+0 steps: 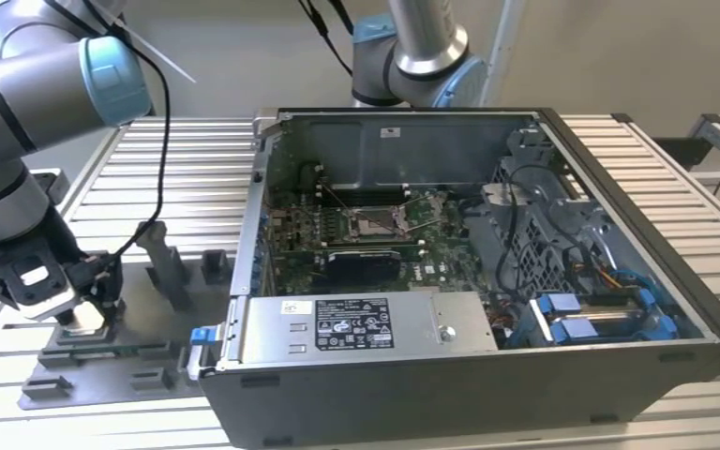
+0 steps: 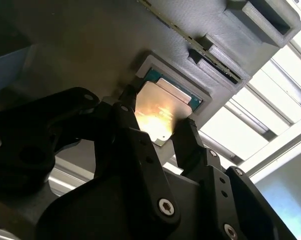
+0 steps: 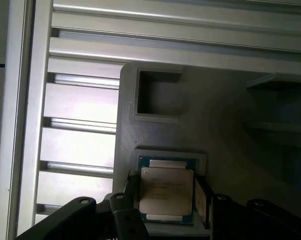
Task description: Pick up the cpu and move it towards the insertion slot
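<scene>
- Desk [image 1: 191,159]: slatted aluminium, carries everything.
- Open PC case [image 1: 667,314] sits toward the exterior view's right, with the gray fixture plate [image 1: 147,314] just beside it on the left.
- End effector [image 1: 82,317] is low over the fixture plate and straddles the cpu [image 3: 166,194]. Can't tell if it's clamped or loose.
- Insertion slot [image 1: 375,222] is on the motherboard [image 1: 442,255] inside the case, well apart from the end effector.
- cpu lies flat in a square nest [image 3: 200,158] on the plate.

fixture posts [image 1: 165,264] beside cpu [image 3: 166,192], computer case [image 1: 460,394] beyond
</scene>
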Available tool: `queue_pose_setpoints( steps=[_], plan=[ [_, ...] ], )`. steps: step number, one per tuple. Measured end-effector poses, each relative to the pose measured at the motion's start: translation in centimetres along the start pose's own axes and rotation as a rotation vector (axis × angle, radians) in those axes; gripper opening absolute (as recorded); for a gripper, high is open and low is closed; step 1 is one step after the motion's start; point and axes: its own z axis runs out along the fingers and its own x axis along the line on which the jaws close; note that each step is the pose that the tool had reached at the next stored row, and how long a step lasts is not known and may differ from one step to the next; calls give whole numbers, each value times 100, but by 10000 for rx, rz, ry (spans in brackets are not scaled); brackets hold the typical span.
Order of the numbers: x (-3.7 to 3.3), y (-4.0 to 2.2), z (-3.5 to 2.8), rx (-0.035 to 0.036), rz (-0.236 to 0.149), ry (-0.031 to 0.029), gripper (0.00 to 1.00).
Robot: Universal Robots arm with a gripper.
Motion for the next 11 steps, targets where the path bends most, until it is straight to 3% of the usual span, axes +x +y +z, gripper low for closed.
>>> queue_pose_setpoints(
  steps=[11],
  plan=[
    [0,0,16,-3,0,-5,0]
  ],
)
